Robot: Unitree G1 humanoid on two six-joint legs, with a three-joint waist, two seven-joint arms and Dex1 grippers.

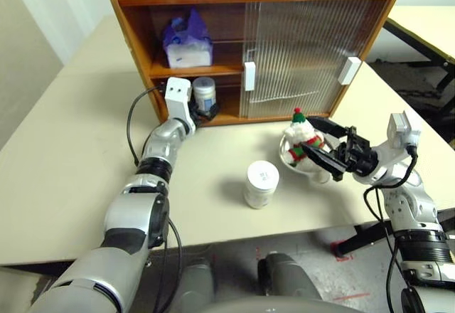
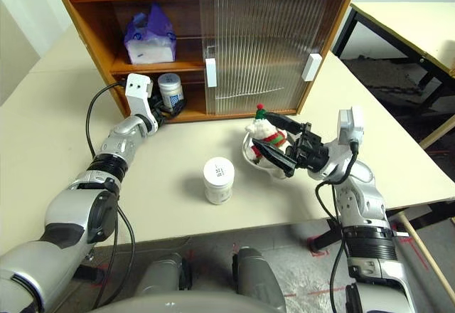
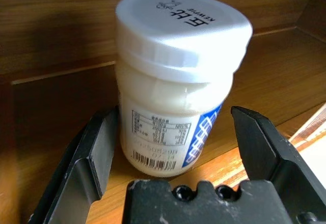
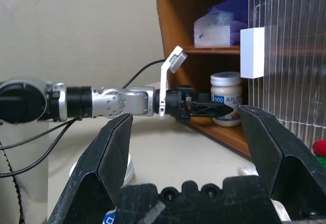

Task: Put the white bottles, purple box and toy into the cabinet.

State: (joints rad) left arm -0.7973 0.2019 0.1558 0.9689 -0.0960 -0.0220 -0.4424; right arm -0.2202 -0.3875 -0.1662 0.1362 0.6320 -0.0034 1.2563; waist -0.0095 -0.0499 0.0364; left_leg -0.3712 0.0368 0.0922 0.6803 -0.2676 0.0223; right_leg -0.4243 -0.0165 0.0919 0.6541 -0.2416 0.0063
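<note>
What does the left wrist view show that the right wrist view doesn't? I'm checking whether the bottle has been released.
Left wrist view alone: the open left pincer straddles the white bottle on the cabinet's lower shelf, with a gap at each finger; the cap's print is readable.

Right wrist view alone: the purple box on the upper shelf, a white door handle, the second bottle's cap on the table, the open right pincer.

Both: that bottle, standing upright, and the left pincer.

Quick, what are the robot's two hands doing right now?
Left gripper: open, its fingers either side of a white bottle on the cabinet's lower shelf.
Right gripper: open, holding nothing, beside the toy.
</note>
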